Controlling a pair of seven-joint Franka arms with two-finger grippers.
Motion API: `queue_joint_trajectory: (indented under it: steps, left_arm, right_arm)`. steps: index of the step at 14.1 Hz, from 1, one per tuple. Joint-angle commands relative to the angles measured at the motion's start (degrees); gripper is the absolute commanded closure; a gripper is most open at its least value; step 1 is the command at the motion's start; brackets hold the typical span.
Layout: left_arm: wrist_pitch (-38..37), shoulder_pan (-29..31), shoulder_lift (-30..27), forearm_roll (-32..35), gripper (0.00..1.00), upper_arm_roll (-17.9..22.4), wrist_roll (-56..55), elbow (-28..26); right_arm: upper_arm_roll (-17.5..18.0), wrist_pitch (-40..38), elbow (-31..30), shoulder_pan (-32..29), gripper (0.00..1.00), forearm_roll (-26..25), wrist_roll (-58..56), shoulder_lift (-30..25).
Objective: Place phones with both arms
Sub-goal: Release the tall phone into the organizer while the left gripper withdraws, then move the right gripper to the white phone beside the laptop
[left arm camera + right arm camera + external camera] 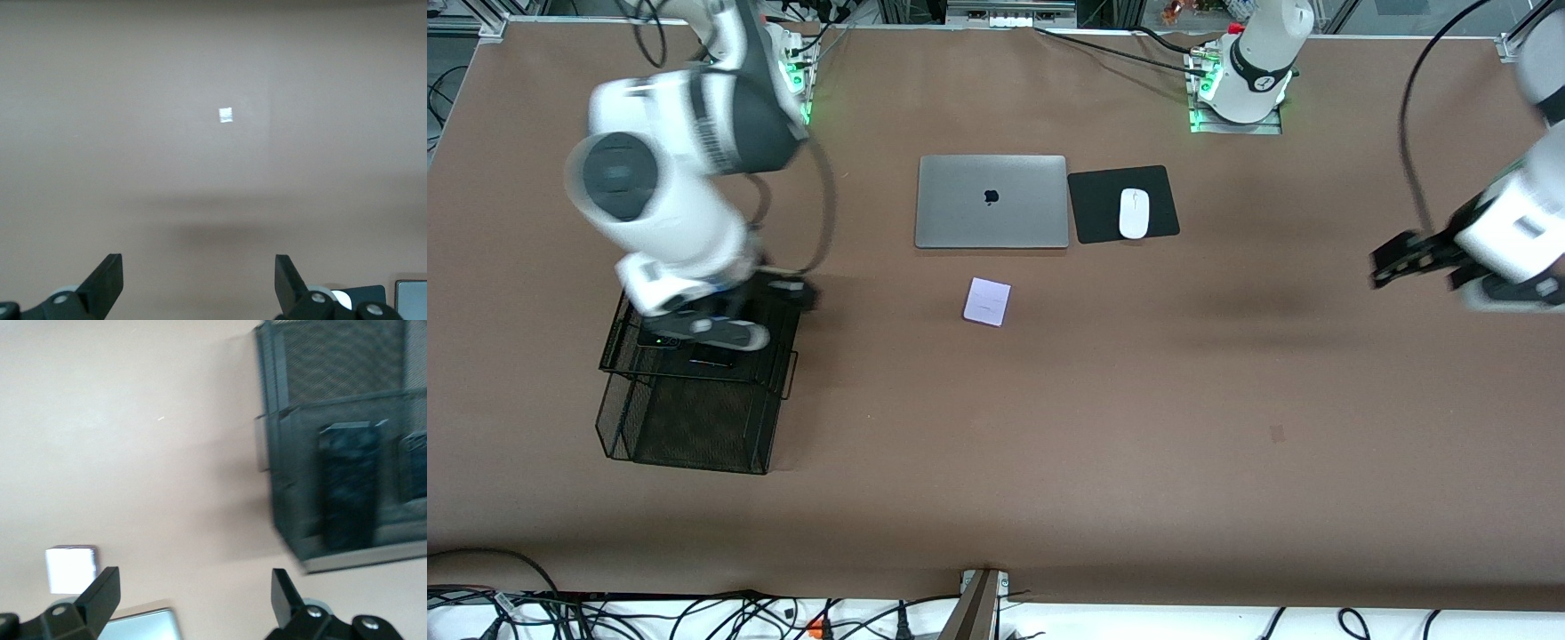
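The pale lavender-white phone (987,302) lies flat on the brown table, nearer to the front camera than the laptop; it also shows in the right wrist view (70,569). The long slim black phone (347,487) and the small black flip phone (413,473) lie in the upper tray of a black mesh rack (694,409); the front view shows parts of both (711,360) there. My right gripper (787,292) is open and empty above the rack's edge (193,593). My left gripper (1383,267) is open and empty (200,280) over bare table at the left arm's end.
A closed grey laptop (991,202) lies mid-table, with a black mouse pad (1098,209) and white mouse (1134,213) beside it toward the left arm's end. The right arm's bulk hangs over the rack (333,400).
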Motion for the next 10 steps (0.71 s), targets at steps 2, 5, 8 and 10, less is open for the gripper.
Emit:
queue_joint_trajectory:
  steps: [2,5,8,10]
  left_arm:
    - [0.4,-1.2,-4.8,-0.7,0.00,2.0,3.3,-5.1]
    - [0.0,-1.2,-6.3,-0.6,0.00,1.5,5.4,-7.2]
    - [0.1,-1.2,-5.6,-0.5,0.00,1.4,5.1,-6.9]
    - [0.0,-1.2,-5.7,-0.5,0.00,0.5,5.1,-6.9]
  right_arm:
    - [8.8,2.3,10.8,-0.1,0.00,1.0,18.9,9.6]
    - [15.8,8.9,11.6,0.1,0.00,0.9,29.5,13.2]
    - [17.0,14.3,10.4,3.1,0.00,1.1,31.4,16.8]
    - [17.0,20.9,6.2,5.0,0.00,0.8,34.5,17.9]
